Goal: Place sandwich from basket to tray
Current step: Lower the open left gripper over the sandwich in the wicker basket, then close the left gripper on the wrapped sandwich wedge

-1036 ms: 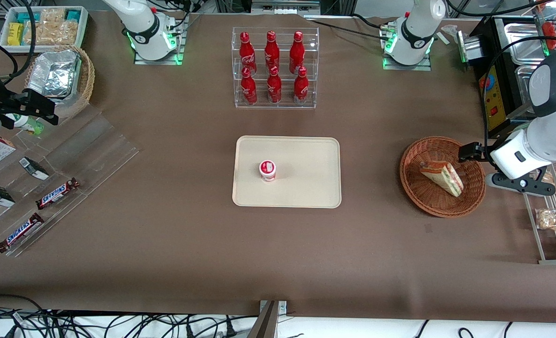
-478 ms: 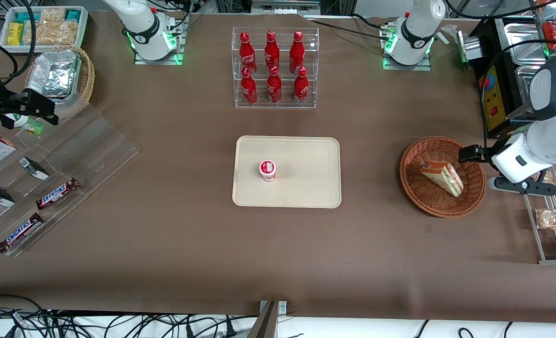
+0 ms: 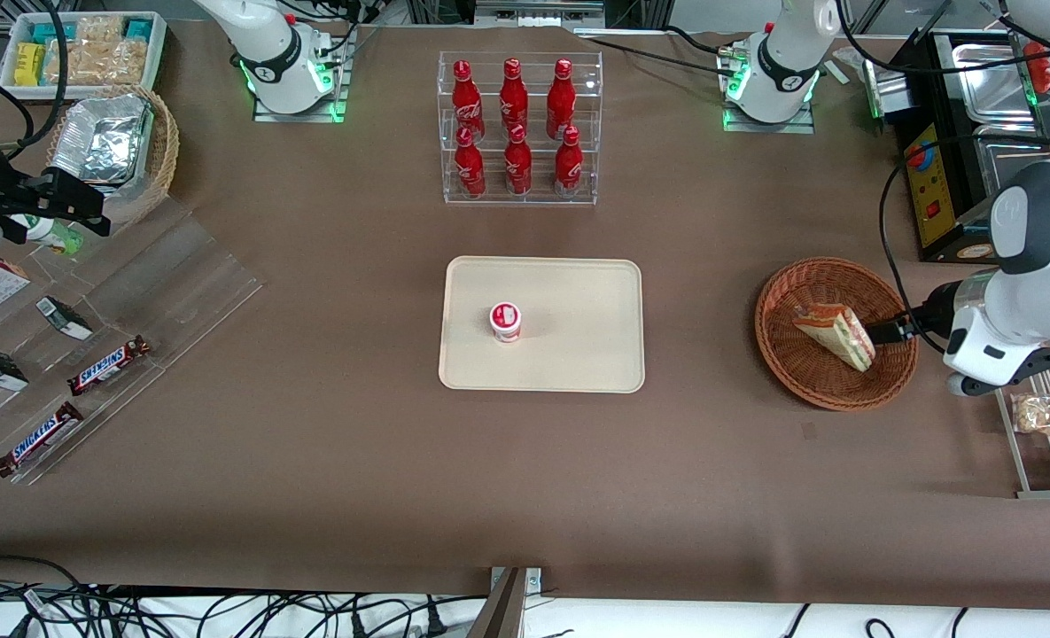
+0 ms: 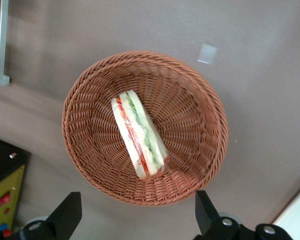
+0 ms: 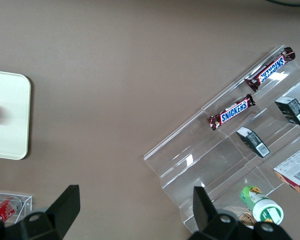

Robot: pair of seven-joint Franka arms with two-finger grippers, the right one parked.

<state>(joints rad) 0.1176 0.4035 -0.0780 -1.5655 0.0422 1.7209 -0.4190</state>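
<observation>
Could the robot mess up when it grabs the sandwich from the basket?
It might. The open gripper hovers above the round reddish-brown wicker basket, where the clear-wrapped triangular sandwich leans on its edge, so the fingers could tip it or slip off the wrap. A small red-and-white cup already stands on the cream rectangular tray; a careless drop could knock it over.

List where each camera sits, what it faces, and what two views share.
Front view: above the table edge, facing both arm bases; gripper at the basket.
Left wrist view: above the basket, looking down on the sandwich; open fingers show.
Right wrist view: looks down on Snickers bars and tray.
Shared: front and left wrist show the sandwich.
</observation>
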